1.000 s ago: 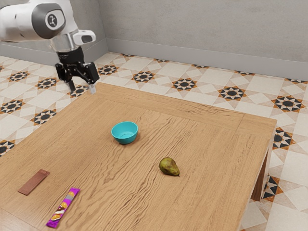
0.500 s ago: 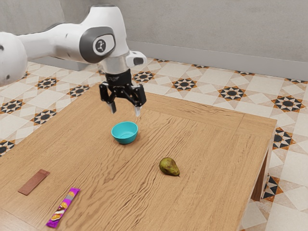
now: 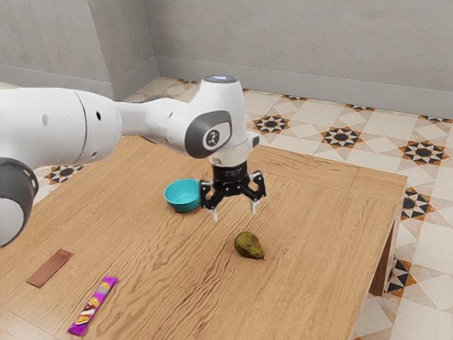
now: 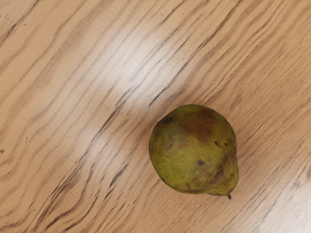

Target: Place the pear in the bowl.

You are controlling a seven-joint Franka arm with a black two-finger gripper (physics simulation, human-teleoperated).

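The gripper (image 3: 235, 213) is spread wide and empty. The pear (image 3: 248, 245) lies below, near it; the wrist view shows its dark spots. Beside the gripper, toward the exterior view's left, sits the blue bowl (image 3: 182, 195).

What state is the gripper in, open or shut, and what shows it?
Open: in the exterior view, the gripper hangs with its two fingers well apart and nothing between them.
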